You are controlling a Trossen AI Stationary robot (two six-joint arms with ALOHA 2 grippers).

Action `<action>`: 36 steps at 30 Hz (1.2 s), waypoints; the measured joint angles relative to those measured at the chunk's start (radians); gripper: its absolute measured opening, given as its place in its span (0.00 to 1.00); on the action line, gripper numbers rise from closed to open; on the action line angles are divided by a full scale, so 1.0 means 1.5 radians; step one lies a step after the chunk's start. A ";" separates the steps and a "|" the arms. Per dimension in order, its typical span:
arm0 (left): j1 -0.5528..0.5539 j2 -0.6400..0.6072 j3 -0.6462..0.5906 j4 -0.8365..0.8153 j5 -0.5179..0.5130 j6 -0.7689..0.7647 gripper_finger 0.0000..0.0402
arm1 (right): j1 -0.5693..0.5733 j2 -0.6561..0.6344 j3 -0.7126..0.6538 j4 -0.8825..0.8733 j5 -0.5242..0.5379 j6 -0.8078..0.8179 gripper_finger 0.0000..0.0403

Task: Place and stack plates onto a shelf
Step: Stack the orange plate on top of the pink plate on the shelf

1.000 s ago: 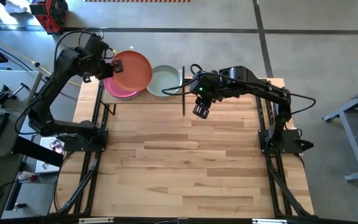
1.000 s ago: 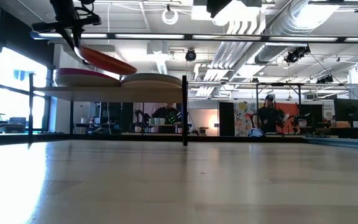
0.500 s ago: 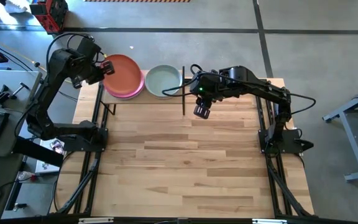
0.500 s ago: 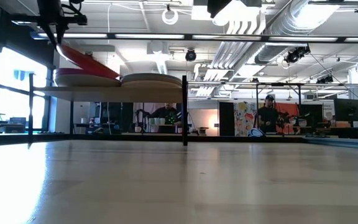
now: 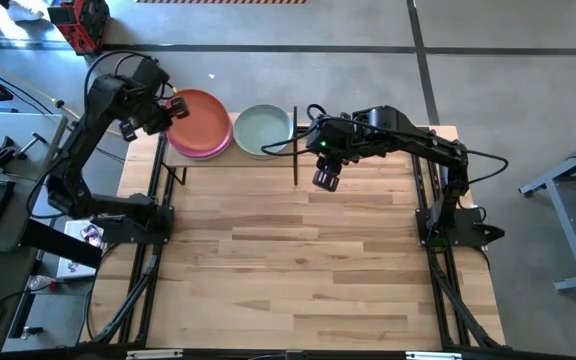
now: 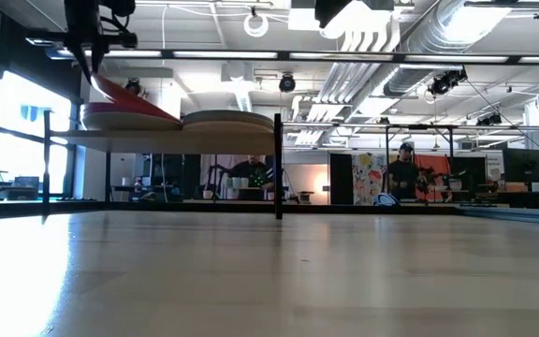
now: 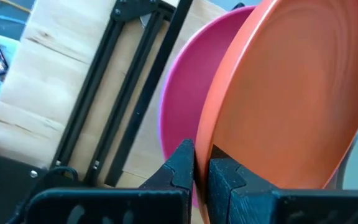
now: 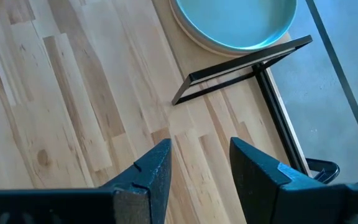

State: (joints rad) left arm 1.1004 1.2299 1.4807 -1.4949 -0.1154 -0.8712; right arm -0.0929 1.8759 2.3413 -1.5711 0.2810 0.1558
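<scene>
Orange plate (image 5: pixel 200 120) now lies lower than a second ago, its right edge resting on the magenta plate (image 5: pixel 190 150) at the shelf's (image 6: pixel 138 134) far-left end. The left claw (image 5: pixel 173 107), clamped on its raised left rim, can likely release soon. The right claw (image 5: pixel 325 180) waits with jaws apart beside the pale green plate (image 5: pixel 264 129).
</scene>
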 joint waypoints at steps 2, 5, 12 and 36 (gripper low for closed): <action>0.000 0.008 0.000 0.000 0.010 -0.006 0.02 | 0.000 0.000 0.000 0.000 0.000 0.000 0.35; 0.000 0.017 0.000 0.000 0.017 -0.010 0.02 | 0.000 0.000 0.000 0.000 0.000 0.000 0.35; 0.000 0.019 0.000 0.000 0.019 0.002 0.02 | 0.000 0.000 0.000 0.000 0.000 0.000 0.35; 0.000 0.015 0.000 -0.048 0.093 0.081 0.25 | 0.003 0.000 0.000 0.000 -0.001 0.000 0.35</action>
State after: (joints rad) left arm 1.1004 1.2520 1.4803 -1.5666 0.0236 -0.7496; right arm -0.0891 1.8763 2.3413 -1.5711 0.2789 0.1558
